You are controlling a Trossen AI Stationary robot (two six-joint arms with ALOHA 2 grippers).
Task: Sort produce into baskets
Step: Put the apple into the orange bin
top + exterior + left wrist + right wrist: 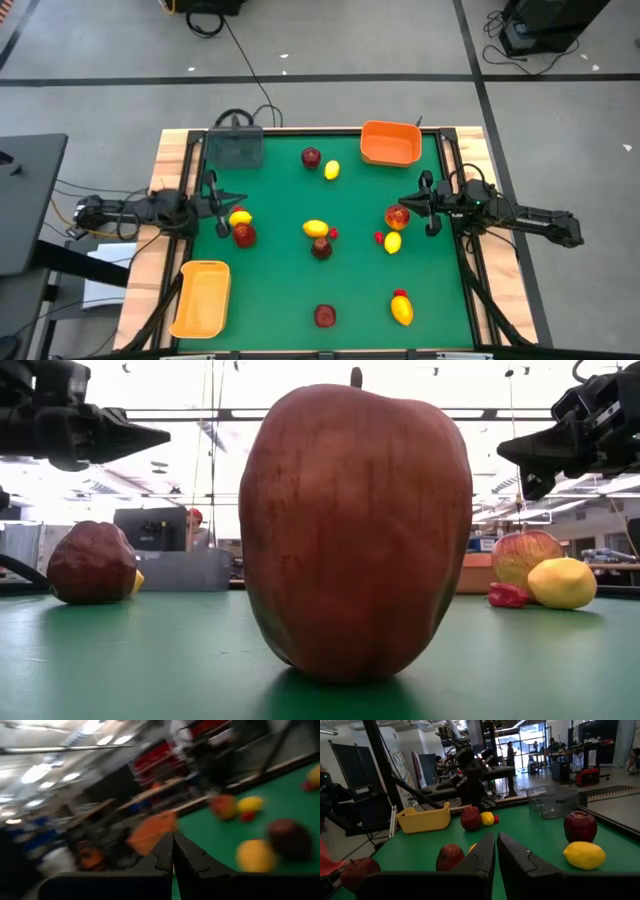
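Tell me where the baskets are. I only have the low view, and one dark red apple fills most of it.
Observer: From above there are three: a grey tray at the far left corner, an orange bin at the far right, and a yellow-orange bin near left, out of your frame.
Operator: Anything in them?
Observer: No, all three look empty. Every fruit sits on the green mat.
Operator: Grippers?
Observer: Both shut and empty. The left gripper and right gripper are at opposite sides, pointing inward.
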